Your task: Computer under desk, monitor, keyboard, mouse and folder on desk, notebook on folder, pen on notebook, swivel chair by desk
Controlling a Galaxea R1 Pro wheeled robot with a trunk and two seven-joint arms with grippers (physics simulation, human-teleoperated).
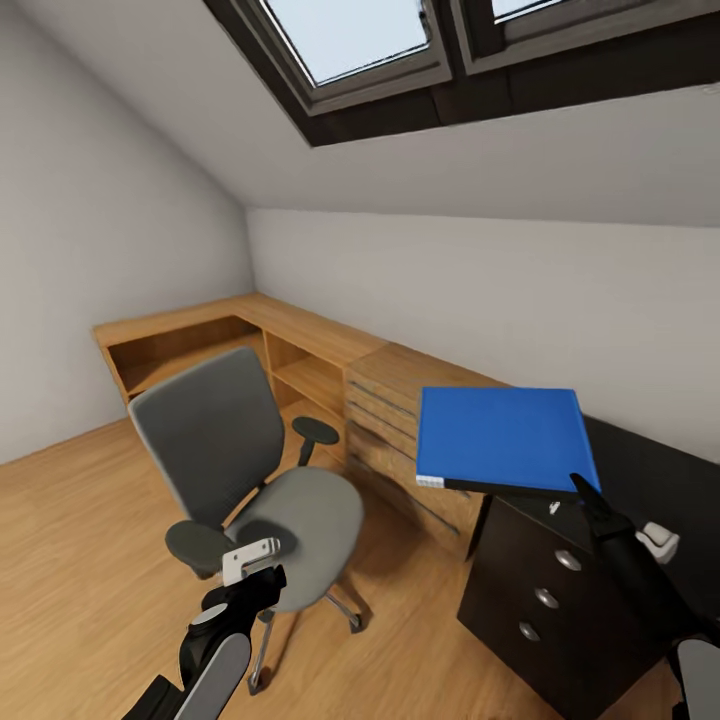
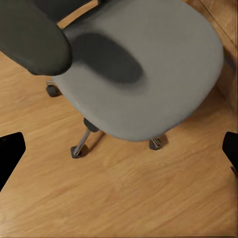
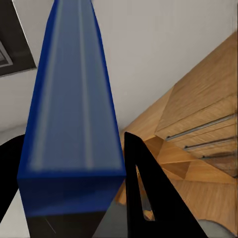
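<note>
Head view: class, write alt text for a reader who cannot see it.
The right gripper holds a blue folder level above the dark desk. A grey swivel chair with a bare seat stands on the wooden floor beside the left gripper, under a skylight.

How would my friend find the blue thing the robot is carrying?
Look right to the dark desk with drawers. Above its near corner, the right pincer holds a flat blue rectangular folder. It is the room's one bright blue thing.
</note>
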